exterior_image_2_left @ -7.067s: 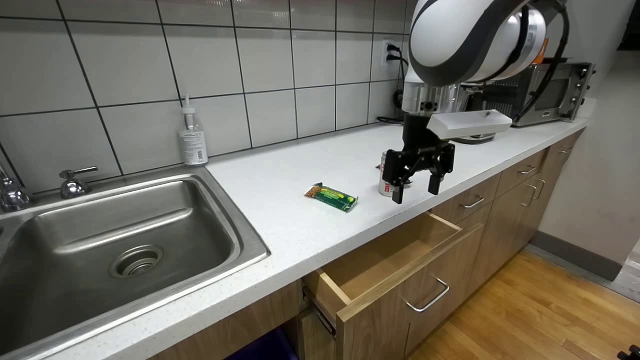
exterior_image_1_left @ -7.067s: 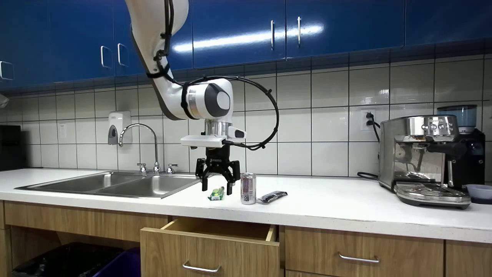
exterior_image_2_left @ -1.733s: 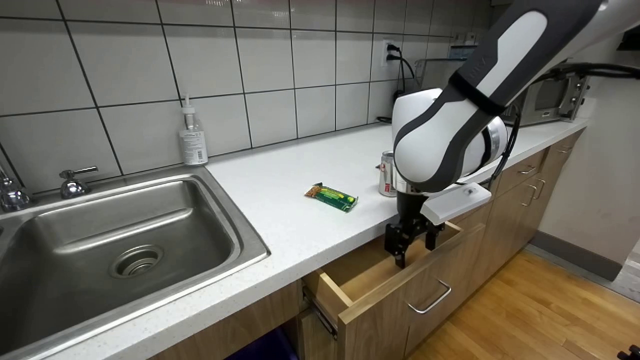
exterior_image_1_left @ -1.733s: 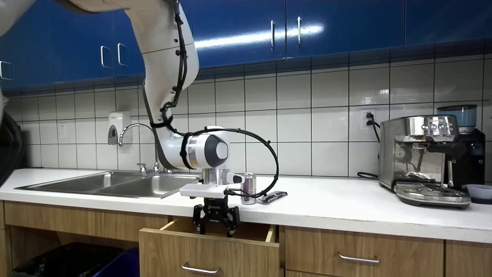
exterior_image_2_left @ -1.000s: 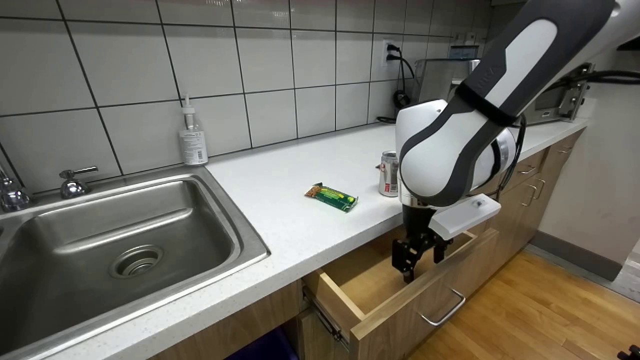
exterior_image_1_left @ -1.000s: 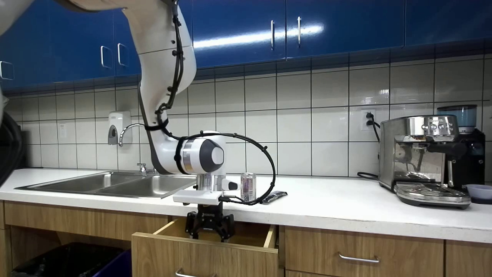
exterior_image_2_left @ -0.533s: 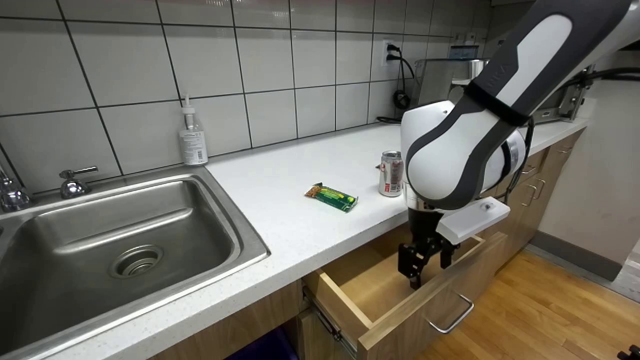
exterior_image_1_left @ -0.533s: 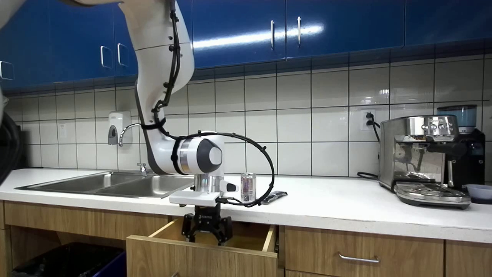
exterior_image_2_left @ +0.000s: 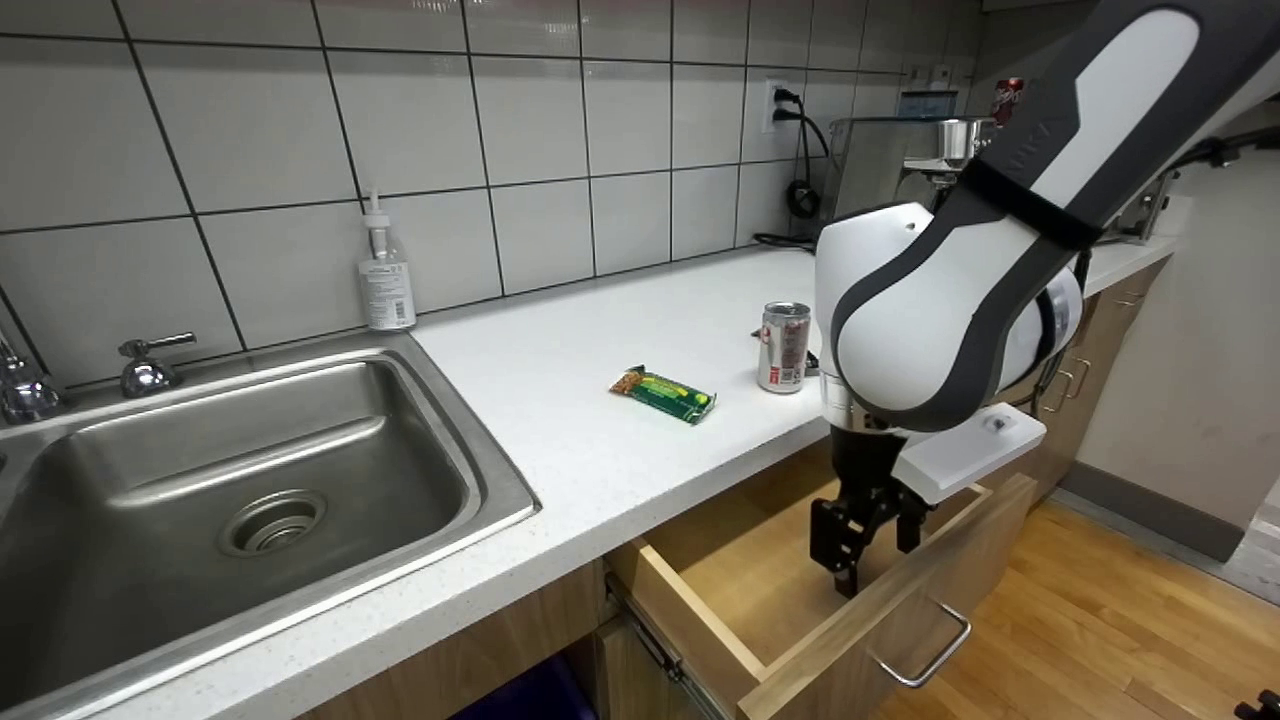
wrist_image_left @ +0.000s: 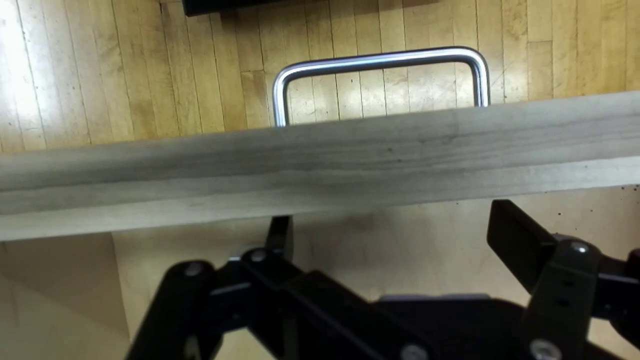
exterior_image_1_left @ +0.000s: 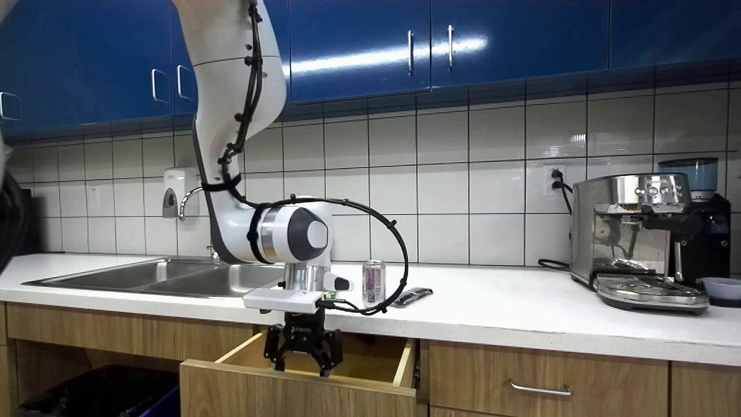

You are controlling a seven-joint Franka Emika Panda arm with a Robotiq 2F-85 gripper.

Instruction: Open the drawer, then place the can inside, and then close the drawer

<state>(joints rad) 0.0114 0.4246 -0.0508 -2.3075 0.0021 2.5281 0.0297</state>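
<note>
In an exterior view, a stainless-steel sink [exterior_image_2_left: 500, 490] lies left of the open light-wood drawer [exterior_image_2_left: 890, 620]; behind the drawer, on the white table [exterior_image_2_left: 590, 450], come a flat green packet [exterior_image_2_left: 665, 394], then the silver-grey cylindrical metal can [exterior_image_2_left: 783, 347], upright, presumably awaiting storage. The black two-fingered tool [exterior_image_2_left: 877, 562] hangs inside the drawer, jaws apart, empty, near its front, probably to pull it wider.

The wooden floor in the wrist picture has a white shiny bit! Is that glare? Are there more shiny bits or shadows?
Yes: in the wrist view, glare whitens the upper-left wooden floor, the silver handle gleams, and soft shadow darkens the drawer just inside its front; in an exterior view, a white streak shines across the blue cupboards.
</note>
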